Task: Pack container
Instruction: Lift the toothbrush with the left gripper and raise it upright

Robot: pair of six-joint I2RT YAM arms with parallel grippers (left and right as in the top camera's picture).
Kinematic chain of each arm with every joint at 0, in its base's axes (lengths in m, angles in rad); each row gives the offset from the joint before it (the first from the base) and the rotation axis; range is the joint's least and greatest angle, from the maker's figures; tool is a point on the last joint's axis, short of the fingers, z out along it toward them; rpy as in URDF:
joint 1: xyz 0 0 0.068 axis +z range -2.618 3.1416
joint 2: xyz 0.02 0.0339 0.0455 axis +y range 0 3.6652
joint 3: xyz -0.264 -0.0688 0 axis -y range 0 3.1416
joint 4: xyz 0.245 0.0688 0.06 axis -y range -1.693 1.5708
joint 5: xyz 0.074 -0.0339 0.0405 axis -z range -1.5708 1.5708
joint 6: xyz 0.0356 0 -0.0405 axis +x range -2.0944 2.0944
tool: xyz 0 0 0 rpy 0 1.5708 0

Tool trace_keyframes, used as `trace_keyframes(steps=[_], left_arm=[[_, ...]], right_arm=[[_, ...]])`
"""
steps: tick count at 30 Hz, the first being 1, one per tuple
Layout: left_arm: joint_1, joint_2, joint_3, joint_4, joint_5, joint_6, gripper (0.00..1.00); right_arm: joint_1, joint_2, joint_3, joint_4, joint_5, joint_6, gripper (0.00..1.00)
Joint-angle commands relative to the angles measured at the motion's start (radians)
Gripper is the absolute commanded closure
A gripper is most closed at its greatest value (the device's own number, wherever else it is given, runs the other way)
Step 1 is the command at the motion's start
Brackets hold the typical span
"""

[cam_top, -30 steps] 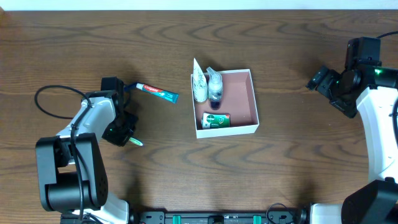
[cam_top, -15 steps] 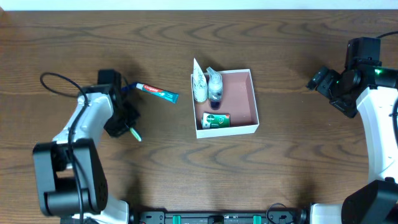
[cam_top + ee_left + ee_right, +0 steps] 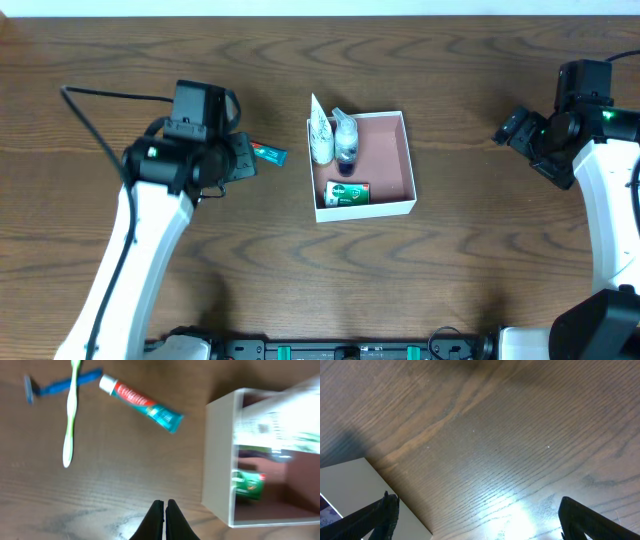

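Note:
The container (image 3: 408, 160) is a square white-walled box with a pink-brown inside, at the table's middle. It holds a white tube (image 3: 320, 136), a small bottle (image 3: 346, 140) and a green soap carton (image 3: 347, 193). My left gripper (image 3: 240, 162) hovers over a red-and-teal toothpaste tube (image 3: 270, 154), left of the container. In the left wrist view the gripper (image 3: 164, 505) is shut and empty. There the toothpaste (image 3: 141, 403), a green toothbrush (image 3: 70, 415) and a blue razor (image 3: 60, 387) lie on the table, with the container (image 3: 219, 460) at the right. My right gripper (image 3: 510, 128) is open and empty, far right.
In the overhead view the left arm hides the toothbrush and razor. The right wrist view shows open fingers (image 3: 480, 515) over bare wood, with a white surface (image 3: 350, 490) at the lower left. Both arm bases stand at the front edge.
My left arm has swung up and to the right, from the table's left to over the toothpaste. The green toothbrush tip seen by the gripper is now under the arm. The right arm has not moved.

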Motion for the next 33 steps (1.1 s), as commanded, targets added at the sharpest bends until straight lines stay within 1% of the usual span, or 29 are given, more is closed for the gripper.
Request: trace_keyframes(steps=[1,3,5,6,8,9,10,12,13,15,21,26,33], left_arm=[[-0.008,-0.042,0.019,-0.005,-0.116,-0.021,0.93],[-0.005,-0.04,0.018,-0.011,-0.164,-0.02,0.78],[-0.005,-0.03,0.01,-0.014,-0.215,-0.019,0.73],[-0.005,-0.022,0.003,-0.013,-0.24,-0.02,0.69],[-0.005,0.002,-0.008,-0.005,-0.291,-0.019,0.67],[-0.005,0.016,-0.01,-0.002,-0.315,-0.019,0.62],[-0.005,0.033,-0.01,0.003,-0.339,-0.019,0.6],[-0.001,0.075,-0.01,0.019,-0.381,-0.011,0.4],[0.004,0.098,-0.01,0.029,-0.383,0.008,0.32],[0.02,0.15,-0.01,0.049,-0.383,0.024,0.25],[0.101,0.32,-0.01,0.109,-0.379,0.032,0.22],[0.182,0.433,-0.01,0.147,-0.238,0.135,0.23],[0.241,0.508,-0.01,0.206,-0.121,0.273,0.23]], right_arm=[[-0.008,0.004,0.003,-0.002,0.001,-0.014,0.01],[-0.008,0.004,0.003,-0.002,0.001,-0.014,0.01],[-0.008,0.004,0.003,-0.002,0.001,-0.014,0.01],[-0.008,0.004,0.003,-0.002,0.001,-0.014,0.01],[-0.008,0.004,0.003,-0.002,0.001,-0.014,0.01],[-0.008,0.004,0.003,-0.002,0.001,-0.014,0.01],[-0.008,0.004,0.003,-0.002,0.001,-0.014,0.01],[-0.008,0.004,0.003,-0.002,0.001,-0.014,0.01],[-0.008,0.004,0.003,-0.002,0.001,-0.014,0.01],[-0.008,0.004,0.003,-0.002,0.001,-0.014,0.01],[-0.008,0.004,0.003,-0.002,0.001,-0.014,0.01],[-0.008,0.004,0.003,-0.002,0.001,-0.014,0.01],[-0.008,0.004,0.003,-0.002,0.001,-0.014,0.01]])
